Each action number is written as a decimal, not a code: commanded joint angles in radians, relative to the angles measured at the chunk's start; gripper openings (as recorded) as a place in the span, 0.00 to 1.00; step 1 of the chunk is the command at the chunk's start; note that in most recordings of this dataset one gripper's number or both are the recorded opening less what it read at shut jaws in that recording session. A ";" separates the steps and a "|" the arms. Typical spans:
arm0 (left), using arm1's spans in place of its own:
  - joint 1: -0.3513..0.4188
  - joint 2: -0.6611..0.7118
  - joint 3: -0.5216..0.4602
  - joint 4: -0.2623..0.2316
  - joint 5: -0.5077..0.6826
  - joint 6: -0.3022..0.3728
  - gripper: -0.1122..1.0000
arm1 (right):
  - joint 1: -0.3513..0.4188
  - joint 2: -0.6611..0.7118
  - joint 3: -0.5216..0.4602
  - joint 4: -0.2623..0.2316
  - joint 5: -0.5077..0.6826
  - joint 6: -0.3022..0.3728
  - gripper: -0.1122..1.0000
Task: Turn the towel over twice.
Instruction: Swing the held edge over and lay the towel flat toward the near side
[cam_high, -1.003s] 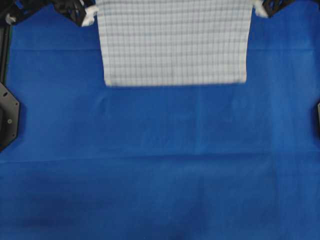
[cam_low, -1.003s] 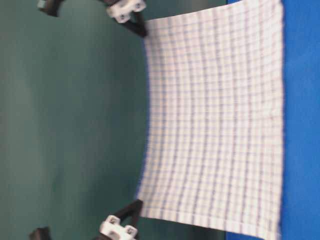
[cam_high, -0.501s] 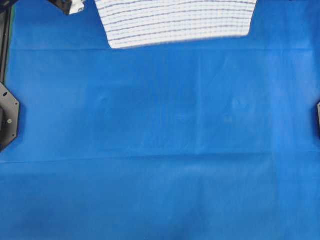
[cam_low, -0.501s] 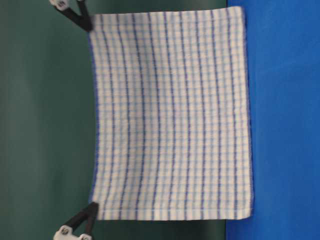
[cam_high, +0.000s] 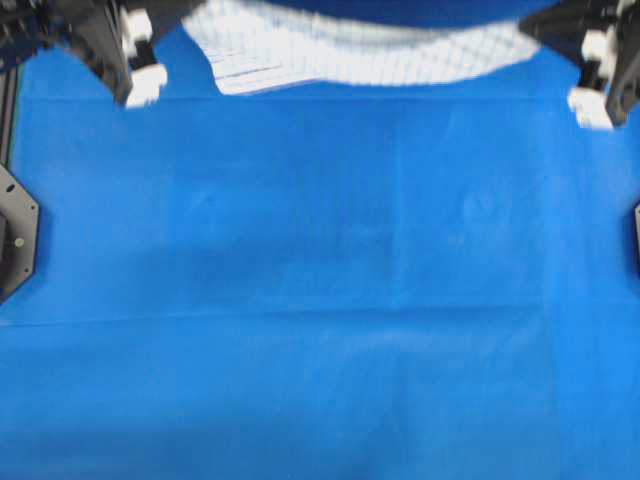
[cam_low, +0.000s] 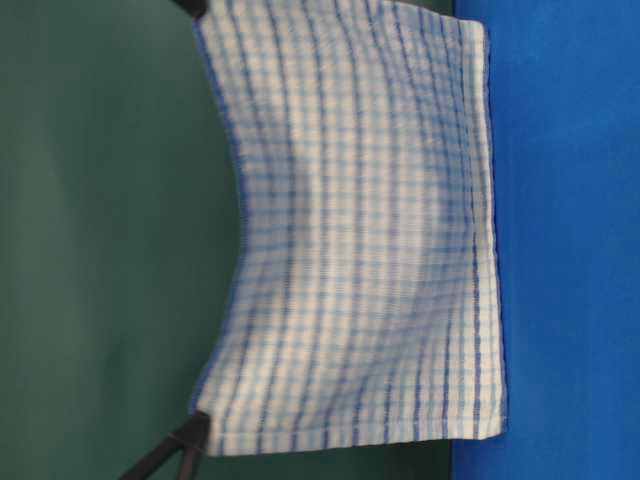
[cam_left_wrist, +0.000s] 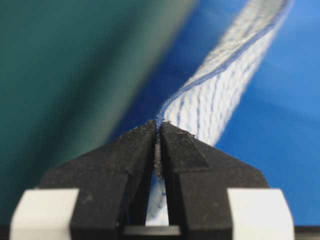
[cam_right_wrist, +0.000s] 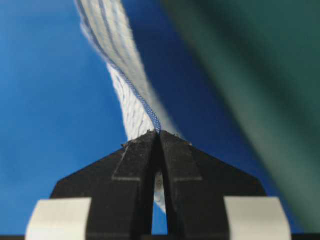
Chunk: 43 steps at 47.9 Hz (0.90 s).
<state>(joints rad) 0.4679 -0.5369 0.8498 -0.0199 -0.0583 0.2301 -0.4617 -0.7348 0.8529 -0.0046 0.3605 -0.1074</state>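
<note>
The towel (cam_low: 360, 230), white with thin blue stripes and a check grid, hangs upright over the back of the table, its top edge sagging in the middle. Its lower edge reaches the blue tablecloth (cam_low: 560, 250). My left gripper (cam_left_wrist: 158, 126) is shut on one top corner, the towel's blue hem (cam_left_wrist: 200, 82) running away from the tips. My right gripper (cam_right_wrist: 160, 133) is shut on the other top corner. From overhead the towel (cam_high: 360, 55) is a blurred band at the far edge, between the left arm (cam_high: 95, 40) and the right arm (cam_high: 600, 40).
The blue tablecloth (cam_high: 320, 300) covers the whole table in front of the towel. Black arm bases sit at the left edge (cam_high: 15, 235) and the right edge (cam_high: 636, 240). A dark green wall (cam_low: 100, 250) stands behind.
Both grippers have raised the hanging towel a little by its top corners, then swung into the overhead view's top corners. The top edge, sagging slightly half a second ago, now sags more.
</note>
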 joint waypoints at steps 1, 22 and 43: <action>-0.064 -0.014 -0.005 -0.002 0.057 -0.002 0.13 | 0.061 -0.023 0.018 0.003 0.009 0.026 0.14; -0.425 0.025 0.095 -0.009 0.167 -0.087 0.13 | 0.413 0.052 0.144 0.005 -0.043 0.264 0.14; -0.601 0.206 0.117 -0.009 0.121 -0.238 0.13 | 0.606 0.264 0.149 0.005 -0.114 0.423 0.14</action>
<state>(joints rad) -0.1197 -0.3574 0.9756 -0.0276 0.0798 0.0000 0.1319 -0.4939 1.0186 -0.0031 0.2577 0.3037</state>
